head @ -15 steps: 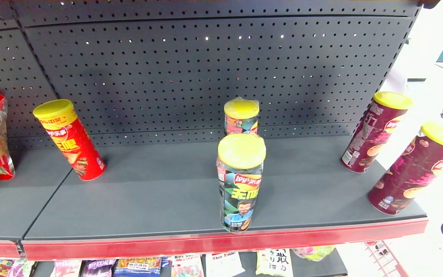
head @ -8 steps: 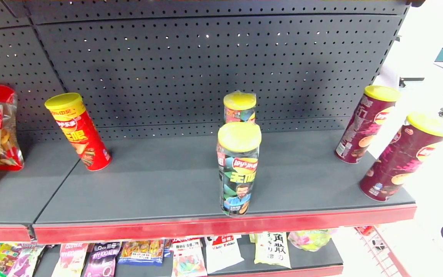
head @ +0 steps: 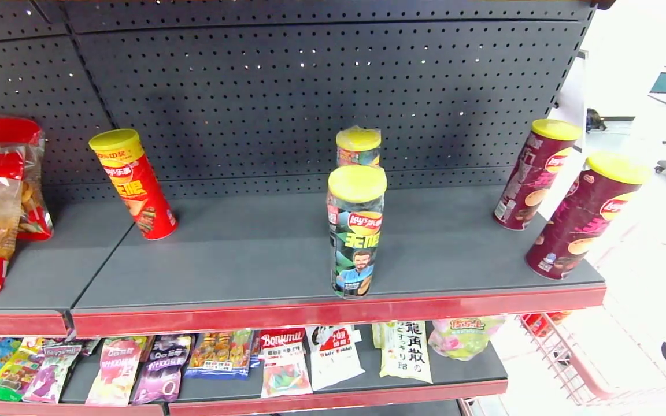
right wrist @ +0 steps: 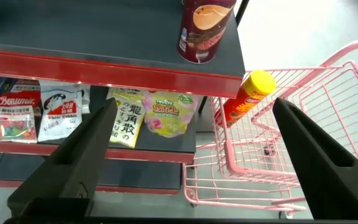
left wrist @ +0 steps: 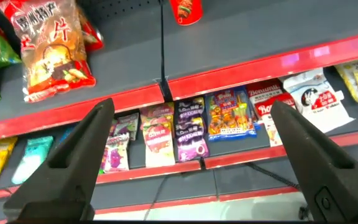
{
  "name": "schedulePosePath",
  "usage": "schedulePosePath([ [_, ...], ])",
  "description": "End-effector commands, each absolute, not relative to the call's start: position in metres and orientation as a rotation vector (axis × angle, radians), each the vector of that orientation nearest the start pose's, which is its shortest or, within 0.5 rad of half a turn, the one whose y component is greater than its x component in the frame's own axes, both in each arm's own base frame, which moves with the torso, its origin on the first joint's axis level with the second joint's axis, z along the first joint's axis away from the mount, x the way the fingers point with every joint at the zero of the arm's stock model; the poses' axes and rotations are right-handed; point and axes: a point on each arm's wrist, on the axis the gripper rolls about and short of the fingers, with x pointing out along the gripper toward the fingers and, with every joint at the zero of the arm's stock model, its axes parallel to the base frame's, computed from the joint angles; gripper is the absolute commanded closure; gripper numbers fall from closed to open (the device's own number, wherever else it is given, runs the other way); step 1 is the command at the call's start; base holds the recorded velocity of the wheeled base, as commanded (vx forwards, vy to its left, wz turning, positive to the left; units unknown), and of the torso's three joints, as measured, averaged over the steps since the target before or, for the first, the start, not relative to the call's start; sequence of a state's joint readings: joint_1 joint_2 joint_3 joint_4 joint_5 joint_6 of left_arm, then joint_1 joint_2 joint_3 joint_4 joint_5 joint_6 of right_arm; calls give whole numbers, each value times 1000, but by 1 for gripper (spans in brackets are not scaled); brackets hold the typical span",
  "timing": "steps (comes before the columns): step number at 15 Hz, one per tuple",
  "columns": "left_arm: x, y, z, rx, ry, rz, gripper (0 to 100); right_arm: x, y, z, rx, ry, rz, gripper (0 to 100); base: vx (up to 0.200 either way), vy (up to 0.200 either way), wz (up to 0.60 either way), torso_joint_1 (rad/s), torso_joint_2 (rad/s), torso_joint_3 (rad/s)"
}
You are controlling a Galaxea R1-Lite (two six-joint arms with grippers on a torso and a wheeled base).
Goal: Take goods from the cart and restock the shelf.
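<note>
Item: red crisp can (right wrist: 247, 99), slanted in pink cart (head: 584, 381), lower right of frame.
Nearest: my right hand (right wrist: 192, 106), fingers apart, empty.

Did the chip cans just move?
Only the robot moved: the whole view shifted, so more of the lower shelf of snack packets and the pink wire cart shows. The red chip can, two dark yellow-lidded cans and two maroon cans kept their places on the grey shelf. Nothing was grasped or released; left gripper and right gripper are open.

shelf (head: 240, 260): matt metal | cart (right wrist: 357, 48): coated wire | snack bags (head: 223, 355): glossy plastic
</note>
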State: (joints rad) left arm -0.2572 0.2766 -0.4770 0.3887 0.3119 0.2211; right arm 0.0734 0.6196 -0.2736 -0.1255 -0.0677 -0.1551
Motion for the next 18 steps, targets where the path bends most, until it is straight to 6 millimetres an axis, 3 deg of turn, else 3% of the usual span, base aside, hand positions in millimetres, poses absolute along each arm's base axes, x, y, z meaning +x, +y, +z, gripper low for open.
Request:
schedulePosePath([
  [1,-30,15,171,275,186,29,0,46,2,163,-170,223,23,0,0,0,0,0,0,0],
  [18,-32,16,170,296,175,29,0,47,2,162,-172,231,40,0,0,-188,0,3,2,1],
])
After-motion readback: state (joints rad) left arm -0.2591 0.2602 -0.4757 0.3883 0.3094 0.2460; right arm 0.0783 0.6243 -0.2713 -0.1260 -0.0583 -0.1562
